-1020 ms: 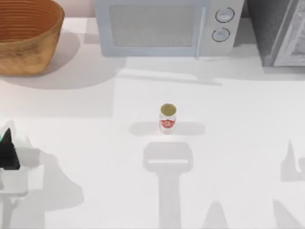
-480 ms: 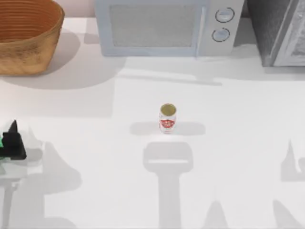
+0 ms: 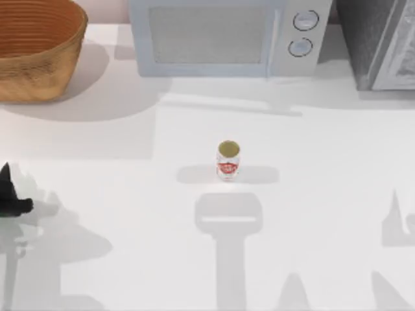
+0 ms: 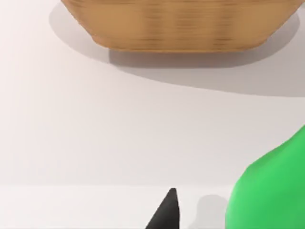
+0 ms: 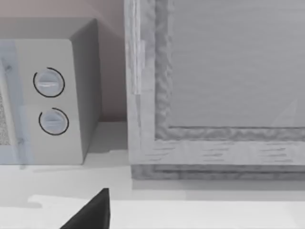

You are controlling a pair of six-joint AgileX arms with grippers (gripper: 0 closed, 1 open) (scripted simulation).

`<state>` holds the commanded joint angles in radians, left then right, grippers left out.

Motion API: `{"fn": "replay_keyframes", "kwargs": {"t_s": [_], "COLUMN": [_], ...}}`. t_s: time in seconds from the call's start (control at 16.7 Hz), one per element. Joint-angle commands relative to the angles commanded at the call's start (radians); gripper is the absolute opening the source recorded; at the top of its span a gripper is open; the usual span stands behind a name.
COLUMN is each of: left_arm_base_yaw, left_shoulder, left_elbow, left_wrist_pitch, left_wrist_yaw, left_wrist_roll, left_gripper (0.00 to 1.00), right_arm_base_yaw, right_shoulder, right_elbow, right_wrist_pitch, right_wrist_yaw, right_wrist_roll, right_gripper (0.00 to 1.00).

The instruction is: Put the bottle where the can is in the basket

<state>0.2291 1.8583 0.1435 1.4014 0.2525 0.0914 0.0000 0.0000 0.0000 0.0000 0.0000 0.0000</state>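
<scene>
Two arms work at a white table (image 3: 324,207), and the left gripper (image 3: 10,194) sits at its left edge, low over the surface. The right gripper (image 5: 93,212) is parked facing the back right corner.

Far beyond the left gripper and off to its right, a pale microwave (image 3: 214,35) stands along the back edge with two round dials (image 3: 305,21) on its right end. Farther right, a grey cabinet (image 3: 379,45) fills the back corner. In the right wrist view the same dials and the cabinet's front lie straight ahead of the right gripper.

The basket (image 3: 35,58) stands straight ahead of the left gripper in the back left corner, well apart from it. In the left wrist view its tan woven wall (image 4: 181,28) lies directly in front, with bare table between.

The can (image 3: 227,161) stands upright mid-table, well to the left gripper's right, outside the basket.

The bottle (image 4: 271,191) shows in the left wrist view as a green curved body just beside the gripper's dark tip, partly cut off at the edge. I cannot tell whether the left gripper grips it, nor how wide it is open. The right gripper's opening cannot be told either.
</scene>
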Motion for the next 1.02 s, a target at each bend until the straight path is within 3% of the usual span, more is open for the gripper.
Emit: {"fn": "replay_keyframes", "kwargs": {"t_s": [0.3, 1.02], "left_arm_base_yaw": [0.000, 0.013], "left_shoulder": [0.000, -0.010], "left_elbow": [0.000, 0.022], "left_wrist_pitch": [0.000, -0.020], "left_wrist_yaw": [0.000, -0.010], "left_wrist_roll": [0.000, 0.000], "left_gripper": [0.02, 0.00], "right_arm_base_yaw": [0.000, 0.000], "right_shoulder": [0.000, 0.000], "right_elbow": [0.000, 0.000], "right_wrist_pitch": [0.000, 0.000], "right_wrist_yaw": [0.000, 0.000], "right_wrist_roll": [0.000, 0.000], "right_gripper": [1.00, 1.00]}}
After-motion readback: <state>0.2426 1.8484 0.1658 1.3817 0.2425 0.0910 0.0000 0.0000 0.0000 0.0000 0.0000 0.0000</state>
